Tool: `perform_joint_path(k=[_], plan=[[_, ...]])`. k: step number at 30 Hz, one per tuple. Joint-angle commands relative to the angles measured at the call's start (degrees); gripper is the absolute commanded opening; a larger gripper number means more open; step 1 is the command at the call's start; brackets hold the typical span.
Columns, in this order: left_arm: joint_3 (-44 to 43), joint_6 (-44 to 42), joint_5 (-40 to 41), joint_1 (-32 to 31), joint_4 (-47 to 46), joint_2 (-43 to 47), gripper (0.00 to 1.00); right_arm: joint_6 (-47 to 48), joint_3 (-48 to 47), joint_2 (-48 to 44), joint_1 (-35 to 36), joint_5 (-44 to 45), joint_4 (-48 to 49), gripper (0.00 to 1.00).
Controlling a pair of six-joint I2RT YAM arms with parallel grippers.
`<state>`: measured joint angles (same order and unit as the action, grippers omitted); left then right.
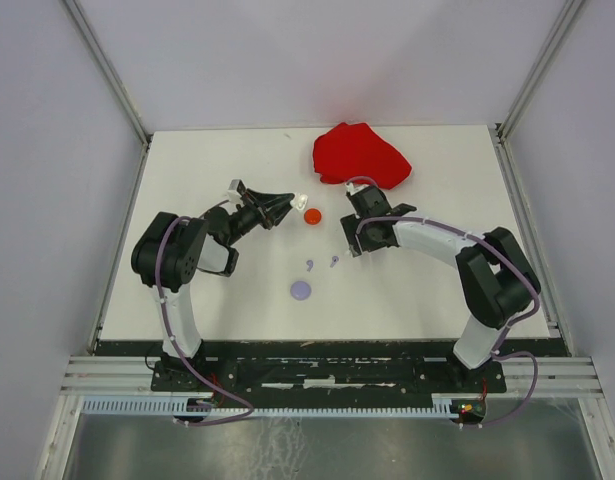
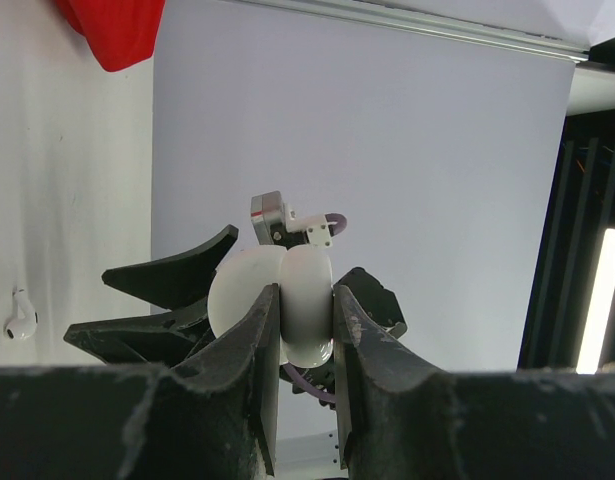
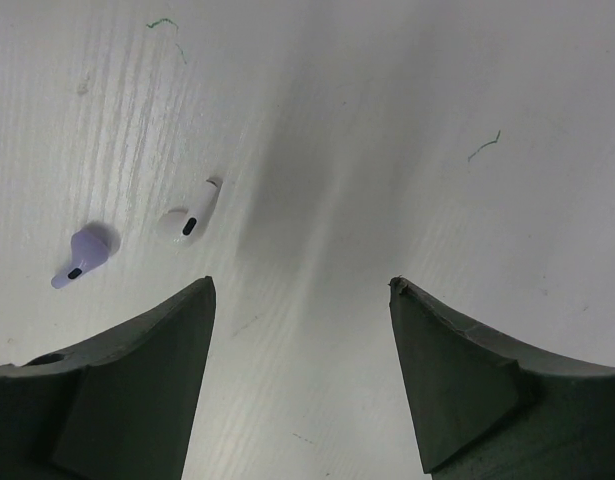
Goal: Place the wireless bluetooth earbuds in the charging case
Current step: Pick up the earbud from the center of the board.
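Earbuds lay loose on the white surface [image 1: 427, 290]: a tiny lilac stemmed plastic earbud [image 3: 82, 255] and a tiny white stemmed plastic earbud [image 3: 192, 215], close together but not touching. Both were on the near side of the small red round case [image 1: 312, 216], toward the arm bases.

From the right wrist, both earbuds sat just past the tip of the left-hand finger and off to its left, outside the gap. The right arm's fingers [image 1: 347, 247] stood wide apart and held nothing. That arm rose from its base to a raised elbow. Its forearm stretched in toward the red round case, and its fingers tipped down at the surface, to the right of that case and a little nearer the bases.

The left arm was folded tight, its forearm aimed at the red round case from the left. The left arm's fingers [image 1: 285, 205] were off the surface, their tips just left of that case. They were closed tight on a white round plastic case [image 2: 237, 290], held on edge. It showed as two rounded lobes side by side, and the fingers pinched the right-hand lobe in the left wrist view.

A lilac round case [image 1: 301, 290] lay flat, nearer the bases than the red round case and beyond the earbuds. A crumpled red cloth [image 1: 359, 155] lay on the far side of the red round case, to its right.
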<state>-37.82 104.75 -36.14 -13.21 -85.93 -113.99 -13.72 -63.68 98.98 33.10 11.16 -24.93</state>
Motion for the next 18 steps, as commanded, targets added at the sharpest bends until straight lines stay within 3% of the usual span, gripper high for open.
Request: perform_joint_path(k=[1, 18], plan=[[0.12, 1.63, -0.42, 0.12, -6.62, 0.7, 0.03, 1.73, -2.39, 0.87, 1.11, 1.06, 1.1, 0.79], [0.03, 1.82, -0.77, 0.44, -6.93, 0.36, 0.03, 2.36, -4.25, 5.27, 2.34, 2.27, 1.46, 0.79]])
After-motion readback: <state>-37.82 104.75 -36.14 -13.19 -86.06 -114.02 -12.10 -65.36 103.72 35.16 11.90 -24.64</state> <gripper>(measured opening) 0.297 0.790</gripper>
